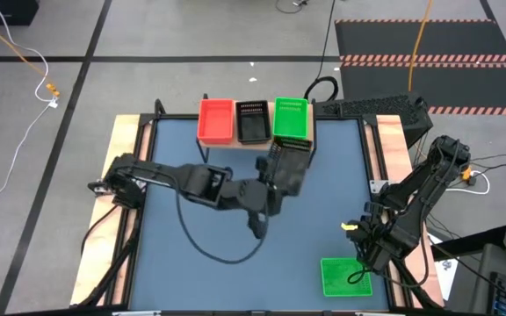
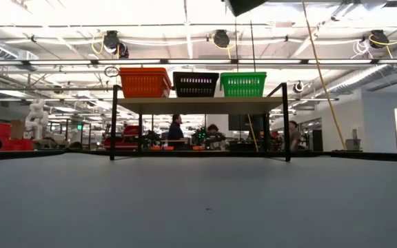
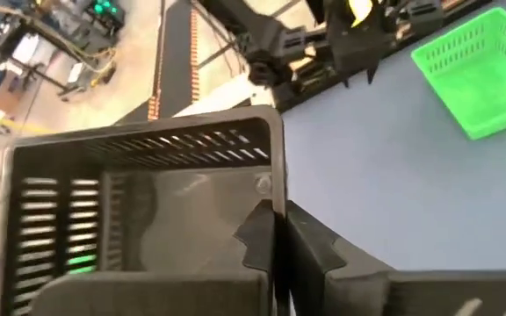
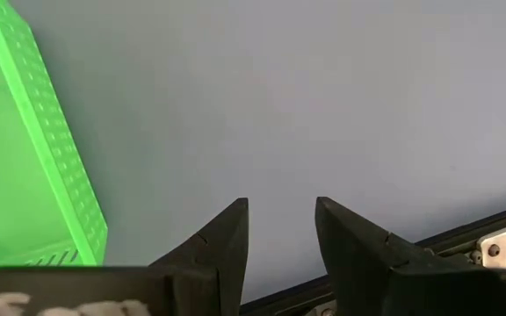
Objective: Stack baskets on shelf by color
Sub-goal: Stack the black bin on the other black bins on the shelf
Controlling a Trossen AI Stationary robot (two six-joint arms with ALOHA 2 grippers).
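Observation:
On the light-wood shelf (image 1: pixel 235 140) at the table's far edge stand a red basket (image 1: pixel 216 120), a black basket (image 1: pixel 252 120) and a green basket (image 1: pixel 291 118), side by side; the low view shows them on the plank (image 2: pixel 198 105). My left gripper (image 3: pixel 275 233) is shut on another black basket (image 1: pixel 291 167), held in the air in front of the shelf's right end. A second green basket (image 1: pixel 345 276) lies flat on the table near the near right corner. My right gripper (image 4: pixel 279 211) is open, just above the table beside that green basket (image 4: pixel 25 175). My left gripper pinches the black basket's side wall at its rim (image 3: pixel 275 189), one finger (image 3: pixel 255 239) inside the basket and one finger (image 3: pixel 314 254) outside. The basket is lifted clear of the table and shows tilted; its bottom corner shows at the low view's top (image 2: pixel 247 5).
The blue table top (image 1: pixel 235 237) lies between the shelf and the near edge, framed by wooden borders (image 1: pixel 121 175). A black cable (image 1: pixel 209 250) loops over the middle. The table's metal edge (image 4: pixel 499 241) runs close to my right gripper. People stand in the room behind the shelf (image 2: pixel 176 131).

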